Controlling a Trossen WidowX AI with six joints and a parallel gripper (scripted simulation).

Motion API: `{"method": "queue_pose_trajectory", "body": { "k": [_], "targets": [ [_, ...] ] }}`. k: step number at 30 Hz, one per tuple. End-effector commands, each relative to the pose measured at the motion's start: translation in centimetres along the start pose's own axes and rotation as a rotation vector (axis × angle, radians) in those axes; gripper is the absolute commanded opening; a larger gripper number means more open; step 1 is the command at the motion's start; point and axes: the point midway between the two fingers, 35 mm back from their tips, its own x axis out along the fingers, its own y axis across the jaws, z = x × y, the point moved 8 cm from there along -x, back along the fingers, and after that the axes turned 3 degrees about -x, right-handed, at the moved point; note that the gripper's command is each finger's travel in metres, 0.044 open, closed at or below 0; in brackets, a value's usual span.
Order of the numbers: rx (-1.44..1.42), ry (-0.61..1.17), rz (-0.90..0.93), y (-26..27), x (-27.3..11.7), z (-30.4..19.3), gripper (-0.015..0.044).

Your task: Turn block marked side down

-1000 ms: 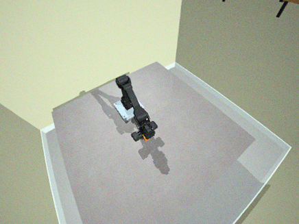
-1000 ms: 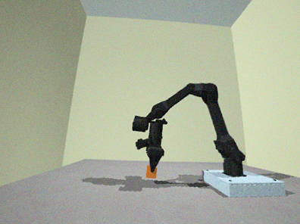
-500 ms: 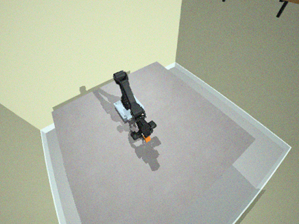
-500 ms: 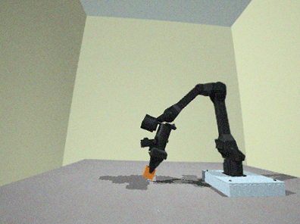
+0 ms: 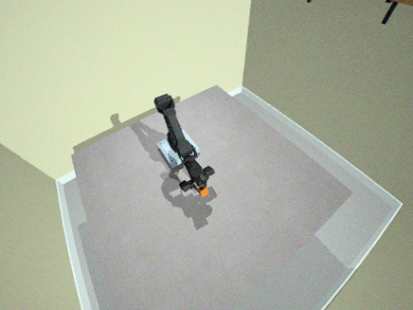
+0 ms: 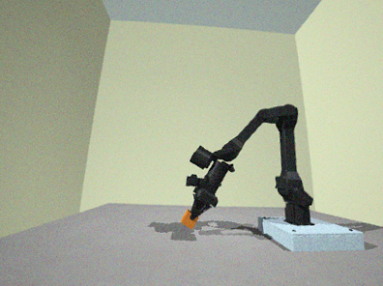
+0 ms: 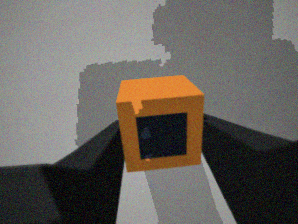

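One orange block (image 6: 188,219) was pinched in the gripper (image 6: 200,211), tilted just above the table (image 6: 104,272), dark marked face (image 7: 161,136) toward the wrist camera; best to finish the roll before lowering.

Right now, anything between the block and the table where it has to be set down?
Nothing visible. The gripper is shut on the orange block, tilted just above the table. Only shadow lies beneath it. The dark marked face faces the wrist camera, not down yet.
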Motion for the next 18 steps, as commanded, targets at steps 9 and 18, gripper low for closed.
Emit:
{"method": "queue_pose_trajectory", "body": {
  "k": [9,18],
  "targets": [
    [0.002,-0.151,-0.003,-0.1,2.5,-1.3,0.0000],
    [0.002,-0.281,-0.010,0.0,3.7,-2.8,0.0000]
  ]
}}
